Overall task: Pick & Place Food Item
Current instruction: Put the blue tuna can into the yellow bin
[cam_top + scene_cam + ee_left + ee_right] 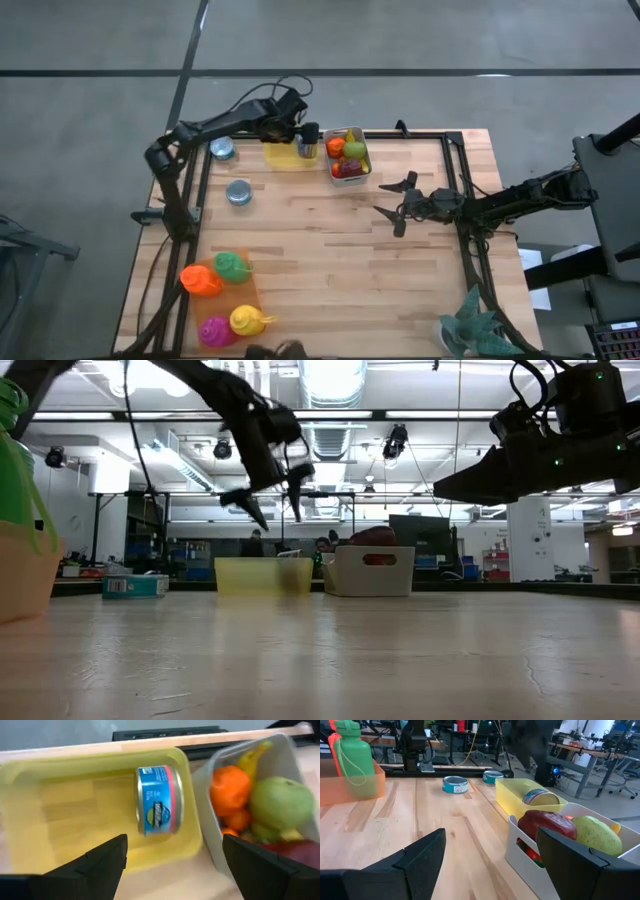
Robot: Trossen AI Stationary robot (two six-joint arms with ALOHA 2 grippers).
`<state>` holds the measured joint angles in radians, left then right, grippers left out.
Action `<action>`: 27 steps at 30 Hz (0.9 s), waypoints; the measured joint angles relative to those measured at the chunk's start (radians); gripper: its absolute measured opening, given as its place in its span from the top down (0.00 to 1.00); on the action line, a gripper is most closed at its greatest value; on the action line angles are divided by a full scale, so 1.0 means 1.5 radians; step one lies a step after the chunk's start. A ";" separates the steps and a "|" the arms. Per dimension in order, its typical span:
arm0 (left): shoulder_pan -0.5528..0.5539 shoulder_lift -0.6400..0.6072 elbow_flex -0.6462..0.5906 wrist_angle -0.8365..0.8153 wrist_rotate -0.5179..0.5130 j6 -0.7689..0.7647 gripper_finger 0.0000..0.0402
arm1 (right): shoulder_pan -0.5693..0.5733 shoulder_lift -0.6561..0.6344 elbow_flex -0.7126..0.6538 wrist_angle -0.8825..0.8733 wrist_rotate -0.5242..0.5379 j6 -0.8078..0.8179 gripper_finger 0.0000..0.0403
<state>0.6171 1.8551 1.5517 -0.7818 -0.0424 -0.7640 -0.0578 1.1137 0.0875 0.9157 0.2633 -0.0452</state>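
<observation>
- High view: the left claw [307, 138] hangs over the yellow tray [282, 156] at the far edge of the surface [330, 250], its fingers apart. Just beside the tray stands the white bin [361, 163], packed with fruit, probably so that each kind of food has its own container. Two more cans [222, 149] sit near the left arm's base, seemingly waiting their turn. The right claw [397, 207] rests above the middle of the surface, spread wide and empty, likely kept clear of the working arm.
- Low view: the left claw [272, 500] is raised above the tray [263, 575], touching nothing, which suggests the can is already let go.
- Left wrist view: the blue can [159, 800] lies on its side inside the tray [30, 795], close to the wall next to the bin [207, 815]. Both fingers [102, 860] stand well apart on either side and above it, free of the can; being round, it may roll a little.
- Right wrist view: the right claw's fingers [422, 855] are wide apart, holding nothing. Beyond them the can [540, 797] shows in the tray [512, 790], behind the bin [517, 845] with a red apple [547, 822] and green pear [597, 835].
</observation>
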 joint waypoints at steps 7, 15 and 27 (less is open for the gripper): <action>-0.137 -0.079 -0.002 -0.131 -0.137 -0.057 0.17 | 0.000 0.000 0.000 0.000 0.000 0.000 0.24; -0.246 -0.094 -0.016 -0.284 -0.212 -0.165 0.17 | 0.000 0.000 0.000 0.000 0.000 0.000 0.24; -0.225 -0.123 -0.228 -0.271 -0.219 -0.315 0.17 | 0.000 0.000 0.000 0.000 0.000 0.000 0.24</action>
<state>0.2791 1.6703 1.2103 -1.1887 -0.3705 -1.2359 -0.0574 1.1137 0.0875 0.9154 0.2634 -0.0452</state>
